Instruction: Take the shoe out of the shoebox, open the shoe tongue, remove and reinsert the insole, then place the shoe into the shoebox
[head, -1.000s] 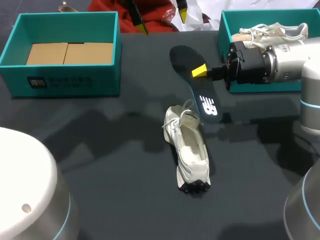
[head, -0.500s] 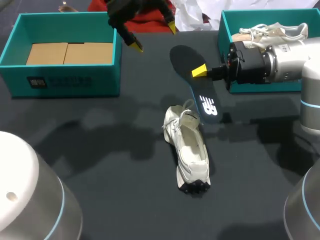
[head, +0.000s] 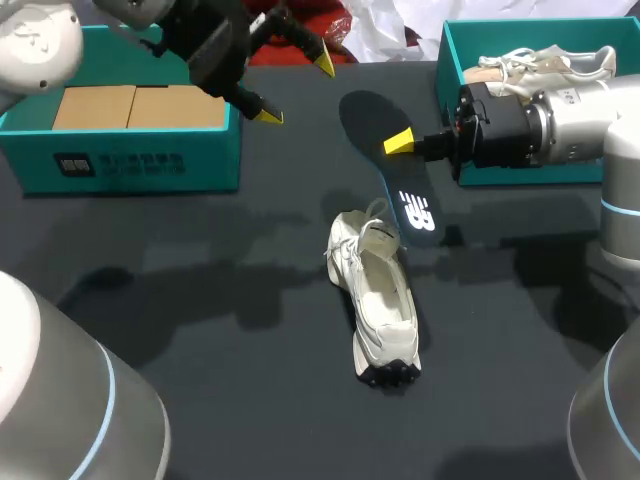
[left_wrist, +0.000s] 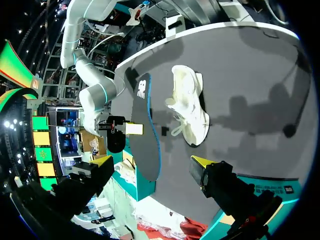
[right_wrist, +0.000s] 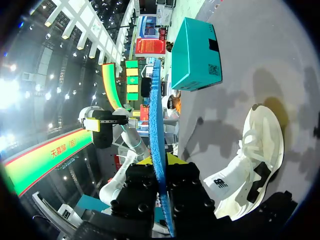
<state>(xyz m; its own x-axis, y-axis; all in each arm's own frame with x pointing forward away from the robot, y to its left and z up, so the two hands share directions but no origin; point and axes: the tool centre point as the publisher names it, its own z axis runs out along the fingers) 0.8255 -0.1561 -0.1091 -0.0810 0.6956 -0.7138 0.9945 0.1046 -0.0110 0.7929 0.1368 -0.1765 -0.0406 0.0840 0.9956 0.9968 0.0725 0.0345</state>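
- the right gripper (head: 402, 143) is closed on the insole (head: 410, 195); it pinches the thin edge from two sides, about at the middle of the length.
- the insole hangs above the table (head: 200, 330), about level. its logo end stays well above the shoe (head: 380, 300), and its other end points far.
- the shoe lies free on the table, near and a little left of the right shoebox (head: 446, 55). its heel is toward the near side and its opening faces up.
- the left gripper (head: 295, 90) is open and holds nothing. it hovers at the far side, between the left shoebox (head: 130, 160) and the far end of the insole.
- i judge the step in hand is the putting back of the insole.
- to do it well, i think the left gripper should first steady the shoe at the heel, because nothing holds it and a push can slide it.
- the toe end of the insole should go in first, so it probably needs no turn, as that end already points far, like the shoe's toe.
- enter at a low angle under the tongue, without catching the laces, then press the heel end flat.
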